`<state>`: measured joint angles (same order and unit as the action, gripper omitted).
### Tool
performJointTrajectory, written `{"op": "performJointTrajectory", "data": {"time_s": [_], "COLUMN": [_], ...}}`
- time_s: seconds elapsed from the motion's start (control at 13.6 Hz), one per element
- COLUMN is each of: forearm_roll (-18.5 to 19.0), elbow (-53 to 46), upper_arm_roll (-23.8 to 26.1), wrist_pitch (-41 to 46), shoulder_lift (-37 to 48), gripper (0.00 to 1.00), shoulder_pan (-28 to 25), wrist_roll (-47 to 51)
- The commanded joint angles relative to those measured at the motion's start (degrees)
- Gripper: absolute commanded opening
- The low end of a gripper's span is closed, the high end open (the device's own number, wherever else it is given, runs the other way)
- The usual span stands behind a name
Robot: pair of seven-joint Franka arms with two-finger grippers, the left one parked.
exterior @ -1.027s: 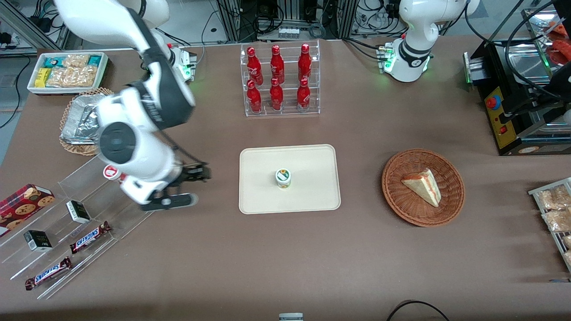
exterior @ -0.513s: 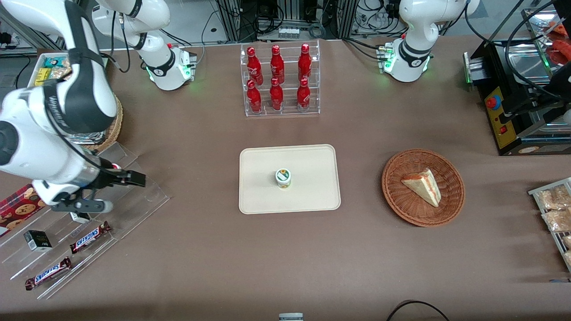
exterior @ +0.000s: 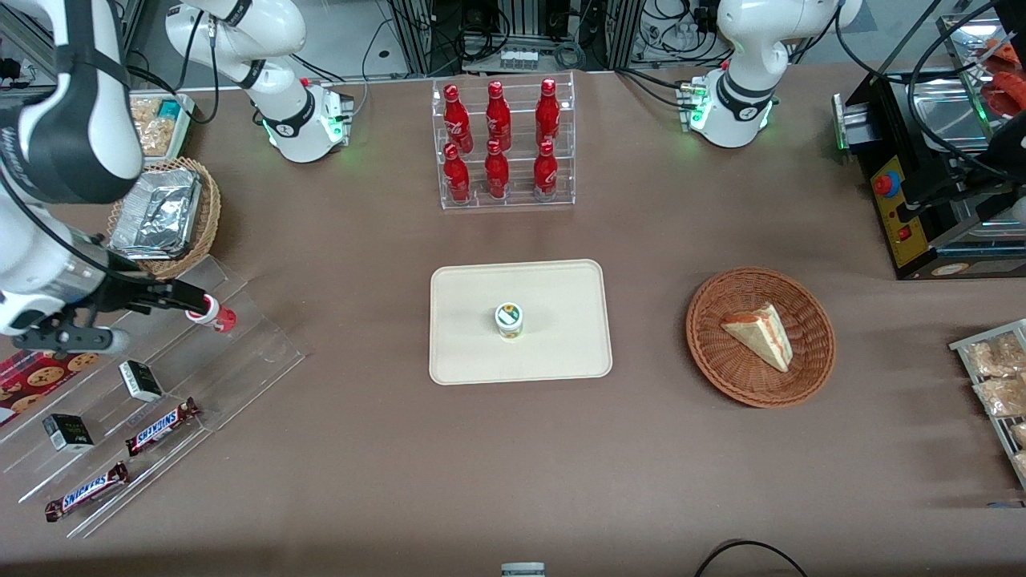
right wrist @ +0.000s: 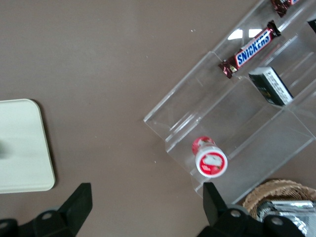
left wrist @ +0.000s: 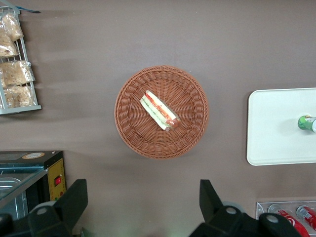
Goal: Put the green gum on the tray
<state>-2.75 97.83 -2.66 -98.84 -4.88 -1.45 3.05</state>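
A: Where does the small round plastic bottle of green gum (exterior: 509,320) stand?

B: Upright near the middle of the large flat cream-beige tray (exterior: 561,353) with its low rim and rounded corners; its white lid faces up, its bright green base sits on the tray floor; judged from that, the placing looks done.

A: And the right arm's two-finger gripper (right wrist: 147,198)?

B: Well apart from the tray, toward the working arm's end of the table, above the clear acrylic stepped rack (exterior: 240,353); its fingers stand apart with nothing between them; the like bottle with the red lid (right wrist: 211,161) sits on the rack below it.

A: How would the gum handle?

B: Probably light and stiff; smooth plastic, so likely slippery; narrow enough to tip if nudged.

A: Where to take hold?

B: Across the round body below the lid, pads at three and nine o'clock seen from above; a moderate squeeze should do.
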Motion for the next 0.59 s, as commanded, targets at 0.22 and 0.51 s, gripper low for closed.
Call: {"op": "performJointTrajectory", "data": {"time_s": [0.22, 0.51], "forearm_roll": [0.55, 1.51], "elbow": [1.31, 0.44], "upper_arm_roll": [0.73, 0.55], "wrist_pitch": [6.98, 11.46], "shoulder_lift": [5.75, 7.43], "gripper": [1.00, 1.00], "shoulder_pan": [1.88, 1.80], "wrist_roll": [-0.59, -0.33]}}
